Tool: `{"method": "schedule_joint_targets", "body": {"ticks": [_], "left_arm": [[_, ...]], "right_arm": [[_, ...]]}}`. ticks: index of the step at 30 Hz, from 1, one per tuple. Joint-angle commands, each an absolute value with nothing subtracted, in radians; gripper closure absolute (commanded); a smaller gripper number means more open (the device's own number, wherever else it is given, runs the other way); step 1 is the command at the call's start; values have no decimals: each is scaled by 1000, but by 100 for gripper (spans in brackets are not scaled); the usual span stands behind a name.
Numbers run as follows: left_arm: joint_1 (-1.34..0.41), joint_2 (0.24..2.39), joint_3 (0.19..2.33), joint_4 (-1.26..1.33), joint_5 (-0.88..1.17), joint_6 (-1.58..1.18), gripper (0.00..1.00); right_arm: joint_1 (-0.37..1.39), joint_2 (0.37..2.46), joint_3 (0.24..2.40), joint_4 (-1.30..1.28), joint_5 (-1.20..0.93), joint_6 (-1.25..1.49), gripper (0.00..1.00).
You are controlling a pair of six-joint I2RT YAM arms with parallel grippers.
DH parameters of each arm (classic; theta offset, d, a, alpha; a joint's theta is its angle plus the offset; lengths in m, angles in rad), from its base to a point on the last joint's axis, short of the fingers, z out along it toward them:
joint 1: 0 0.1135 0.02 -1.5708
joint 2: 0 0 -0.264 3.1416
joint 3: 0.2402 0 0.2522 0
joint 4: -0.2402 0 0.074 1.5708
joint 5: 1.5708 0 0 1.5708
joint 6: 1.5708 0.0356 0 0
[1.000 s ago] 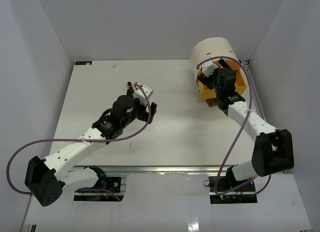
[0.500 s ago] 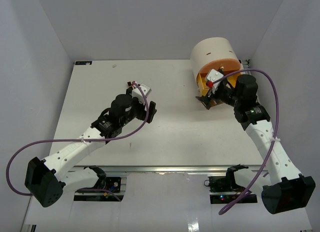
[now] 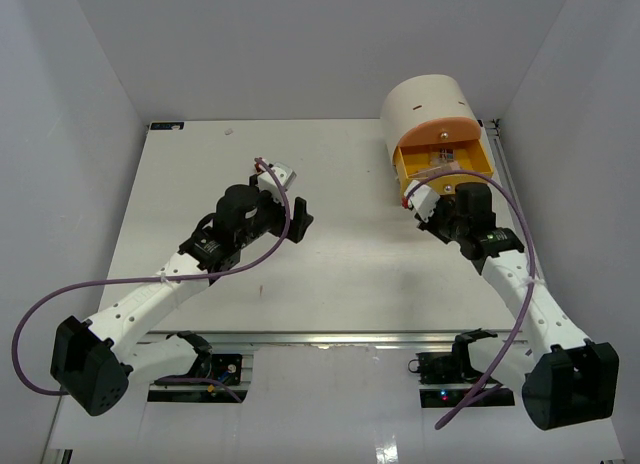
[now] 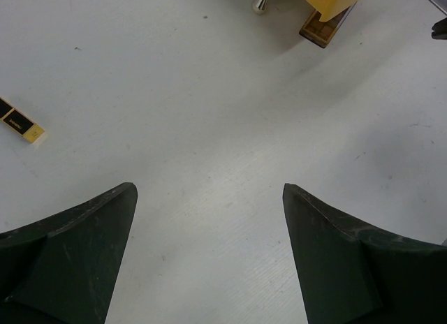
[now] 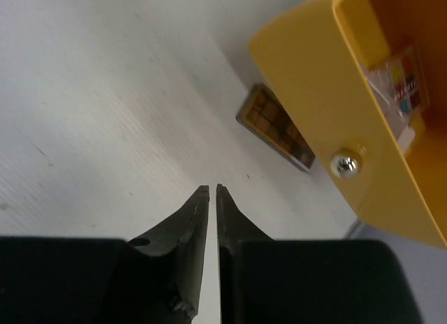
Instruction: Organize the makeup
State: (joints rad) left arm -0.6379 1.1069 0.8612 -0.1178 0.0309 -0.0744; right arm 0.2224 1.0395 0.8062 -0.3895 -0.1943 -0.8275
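Observation:
A brown palette [image 5: 276, 128] lies flat on the table beside the open yellow drawer [image 5: 314, 79]; it also shows in the left wrist view [image 4: 323, 27]. A multicoloured palette in clear plastic [image 5: 399, 86] lies inside that drawer. A black-and-gold lipstick tube [image 4: 17, 121] lies on the table, far left of my left gripper. My left gripper [image 4: 209, 188] is open and empty above bare table, mid-table in the top view [image 3: 298, 222]. My right gripper [image 5: 212, 188] is shut and empty, just short of the brown palette, beside the drawer's front [image 3: 418, 206]. No sponges are in view.
The round cream drawer unit [image 3: 430, 104] stands at the back right, its yellow drawer [image 3: 445, 162] pulled out toward the arms, with a metal knob [image 5: 344, 163] on the front. White walls enclose the table [image 3: 350, 274] on three sides.

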Motion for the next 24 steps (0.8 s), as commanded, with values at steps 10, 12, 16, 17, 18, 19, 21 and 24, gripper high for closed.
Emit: {"method": "schedule_joint_targets", "body": {"ticks": [10, 12, 16, 17, 18, 19, 21, 24], "left_arm": [[-620, 1089, 859, -91, 72, -98, 3], [-618, 1091, 861, -91, 73, -97, 3], [-618, 1094, 862, -94, 80, -95, 3], [-618, 1093, 861, -95, 77, -94, 3], [-618, 1092, 861, -97, 75, -94, 2], [-618, 1091, 862, -97, 75, -93, 2], [-618, 1091, 862, -96, 75, -92, 2], [-618, 1094, 862, -94, 85, -94, 2]], "right_arm": [[320, 1297, 578, 212, 661, -1098, 92], [319, 1335, 528, 369, 695, -1192, 92], [317, 1376, 494, 471, 665, -1333, 92], [315, 1384, 496, 470, 654, -1346, 92], [313, 1392, 498, 469, 642, -1360, 92], [310, 1398, 496, 471, 624, -1370, 92], [304, 1408, 478, 486, 593, -1403, 92], [295, 1423, 470, 500, 582, -1414, 92]]}}
